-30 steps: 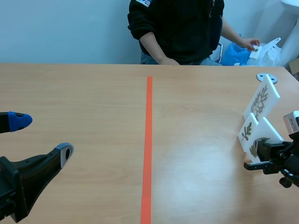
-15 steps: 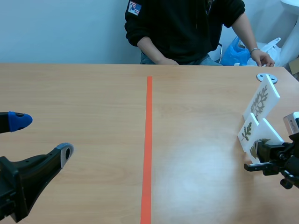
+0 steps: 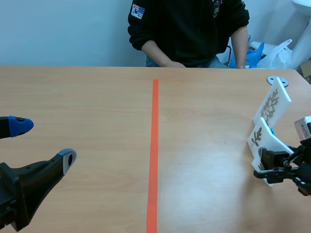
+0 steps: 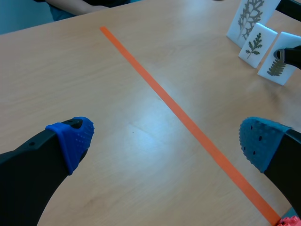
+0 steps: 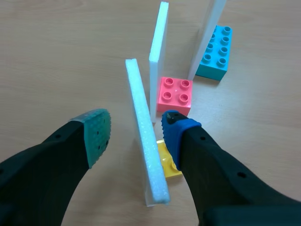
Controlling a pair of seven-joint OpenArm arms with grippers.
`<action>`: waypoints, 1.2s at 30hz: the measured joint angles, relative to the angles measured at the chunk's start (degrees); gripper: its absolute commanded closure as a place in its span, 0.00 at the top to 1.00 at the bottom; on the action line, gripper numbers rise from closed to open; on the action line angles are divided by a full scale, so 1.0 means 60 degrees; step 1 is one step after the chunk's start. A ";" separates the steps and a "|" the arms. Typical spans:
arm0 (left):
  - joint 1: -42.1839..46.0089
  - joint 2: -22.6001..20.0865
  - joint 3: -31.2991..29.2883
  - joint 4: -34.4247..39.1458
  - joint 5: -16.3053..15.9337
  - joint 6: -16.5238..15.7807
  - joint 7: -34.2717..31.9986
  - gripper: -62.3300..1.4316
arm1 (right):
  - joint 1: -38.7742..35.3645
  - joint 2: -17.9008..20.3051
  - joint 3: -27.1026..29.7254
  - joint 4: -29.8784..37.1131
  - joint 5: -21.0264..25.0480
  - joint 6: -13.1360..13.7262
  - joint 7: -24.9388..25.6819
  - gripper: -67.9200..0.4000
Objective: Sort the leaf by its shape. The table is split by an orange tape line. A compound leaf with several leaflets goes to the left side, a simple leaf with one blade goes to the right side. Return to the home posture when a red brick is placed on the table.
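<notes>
the thin white foam card with a ferny leaf (image 4: 275, 70) stands on a yellow brick (image 5: 167, 164) near the counter's (image 3: 97, 97) right edge, right gripper (image 5: 134, 131) open astride it, gripping nothing; looks light, stiff, dentable, so I'd pinch its flat faces gently

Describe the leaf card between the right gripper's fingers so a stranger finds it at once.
Right of the orange tape line, three white leaf cards stand in a row on the table. It is the nearest card, between the right gripper's open fingers. Only it stands on a yellow brick; its neighbours have pink and teal bricks.
</notes>
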State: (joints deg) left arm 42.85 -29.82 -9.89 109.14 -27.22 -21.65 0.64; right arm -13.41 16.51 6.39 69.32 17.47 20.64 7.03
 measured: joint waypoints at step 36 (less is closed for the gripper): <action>0.0000 0.0000 0.0000 0.0000 0.0000 0.0000 0.0007 1.00 | -0.3319 0.0353 0.1610 0.6448 0.2670 0.2543 -0.2965 1.00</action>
State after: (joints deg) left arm 42.85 -29.82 -9.89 109.14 -27.22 -21.65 0.69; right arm -33.32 18.63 16.05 108.01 33.50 35.90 -10.76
